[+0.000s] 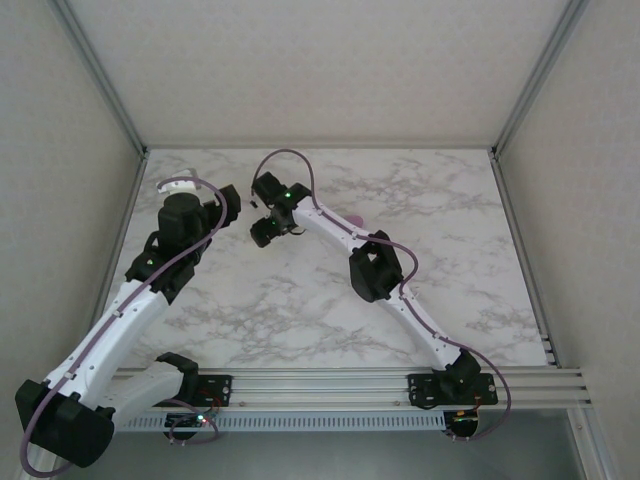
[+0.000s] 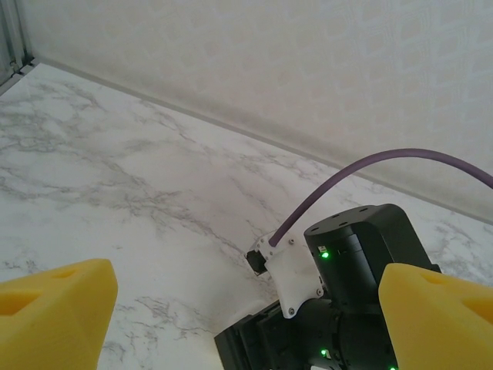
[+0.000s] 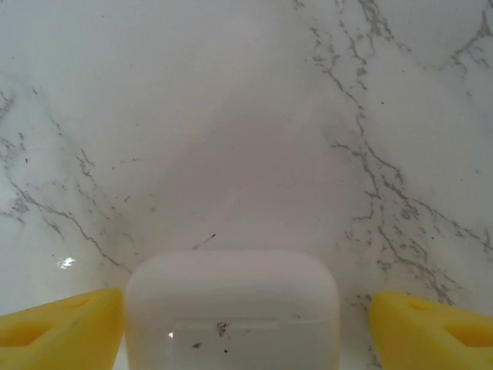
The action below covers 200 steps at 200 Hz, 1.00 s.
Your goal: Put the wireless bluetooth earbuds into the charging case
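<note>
While the left gripper (image 2: 246, 320), left of the charging case (image 3: 231, 304), hangs with fingers spread on nothing, the right gripper (image 3: 246, 327) straddles the case on the marble table (image 3: 231, 116), fingers parted at its flanks. Likely light, rigid, glossy, slip-prone: pinch the flat sides.

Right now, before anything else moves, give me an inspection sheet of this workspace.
Surface: white marble-look table, a few dark specks near the case.
Job's things: white charging case, lid shut, lying between the right fingers.
Clutter: a small pink thing peeks out from behind the right arm; too hidden to name.
Grippers: left gripper open, nothing held; right gripper open, one finger on each side of the case, with a gap on one side.
Cables: a purple cable arches off each arm.
Surroundings: pale walls on three sides, metal rail along the near edge.
</note>
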Available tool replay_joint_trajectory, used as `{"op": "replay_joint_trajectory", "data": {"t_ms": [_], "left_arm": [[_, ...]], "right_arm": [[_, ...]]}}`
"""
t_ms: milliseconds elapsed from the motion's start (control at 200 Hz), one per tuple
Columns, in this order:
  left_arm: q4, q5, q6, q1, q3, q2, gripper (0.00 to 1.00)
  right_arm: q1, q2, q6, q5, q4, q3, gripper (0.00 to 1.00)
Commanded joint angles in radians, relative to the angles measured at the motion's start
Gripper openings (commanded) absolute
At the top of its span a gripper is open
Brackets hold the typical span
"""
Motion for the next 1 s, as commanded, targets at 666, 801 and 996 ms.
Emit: {"op": "replay_joint_trajectory", "data": {"t_ms": [666, 801, 996], "left_arm": [[-0.003, 0.052, -0.028, 0.012, 0.02, 0.046, 0.88], [0.005, 0.067, -0.039, 0.012, 0.027, 0.066, 0.88], [0.017, 0.095, -0.054, 0.012, 0.033, 0.099, 0.87]], "right_arm": [[0.02, -0.486, 0.368, 0.067, 0.043, -0.719, 0.53], [0.022, -0.61, 0.547, 0.043, 0.104, -0.967, 0.54], [0.069, -0.683, 0.698, 0.05, 0.126, -1.119, 0.57]]}}
